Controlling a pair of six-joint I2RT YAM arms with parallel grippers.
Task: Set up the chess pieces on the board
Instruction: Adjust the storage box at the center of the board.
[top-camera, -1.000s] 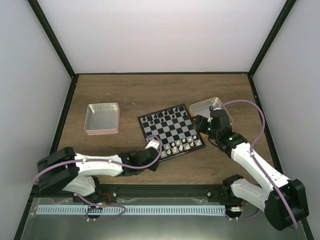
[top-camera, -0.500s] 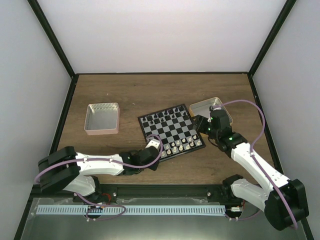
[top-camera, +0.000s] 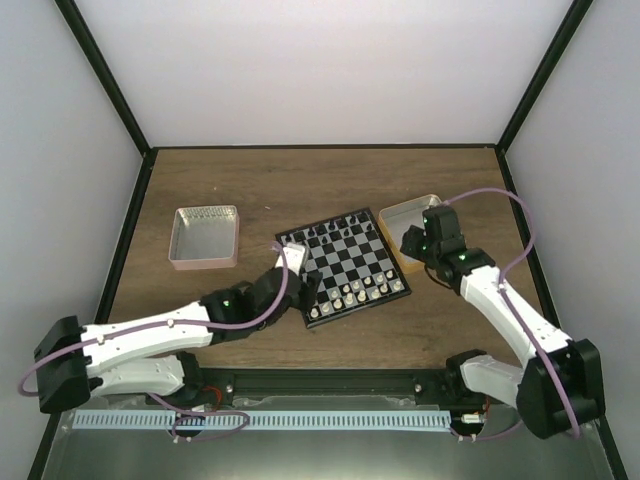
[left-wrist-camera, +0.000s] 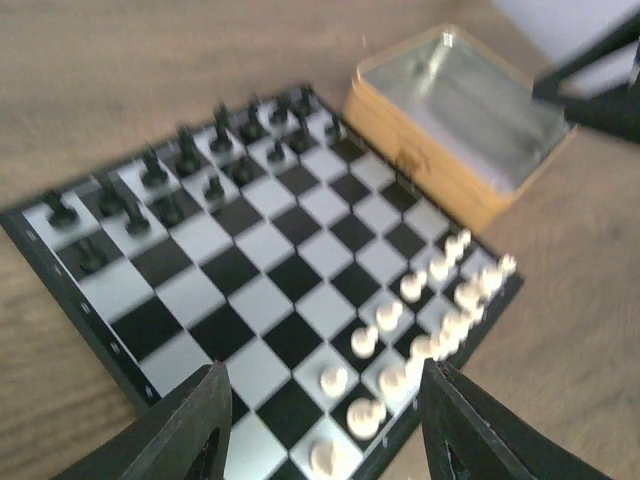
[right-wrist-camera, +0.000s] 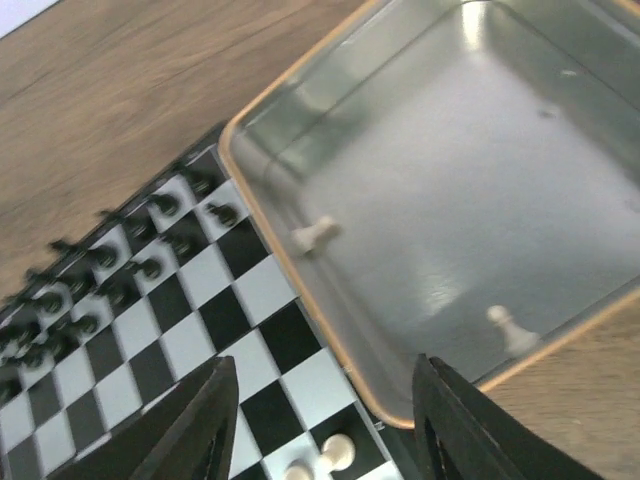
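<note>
The board (top-camera: 345, 262) lies skewed at the middle of the worktop (top-camera: 300, 185). A pink tray (top-camera: 205, 236) sits well apart at its 9 o'clock. An orange-tan tray (top-camera: 400, 211) sits just beside its 3 o'clock corner.

The cream-white chess pieces (top-camera: 356, 293) fill the rows along the board's 6 o'clock edge, and the black chessmen (top-camera: 330, 235) stand along the 12 o'clock edge. Two more white pieces are in the orange-tan tray, both lying on their sides.

The left claw (left-wrist-camera: 322, 400) hangs over the board's 9 o'clock edge, fingers apart with nothing between them. The right claw (right-wrist-camera: 325, 390) hovers over the tray's rim where it meets the board, also spread and empty.

From above, the right arm and its purple cable (top-camera: 510, 210) cover much of the orange-tan tray, so the two pieces inside do not show there. The left arm hides part of the board's 9 o'clock edge. The left wrist view is blurred, and its nearest white pieces are cut off at the bottom. Individual piece types are too small to make out from above.
</note>
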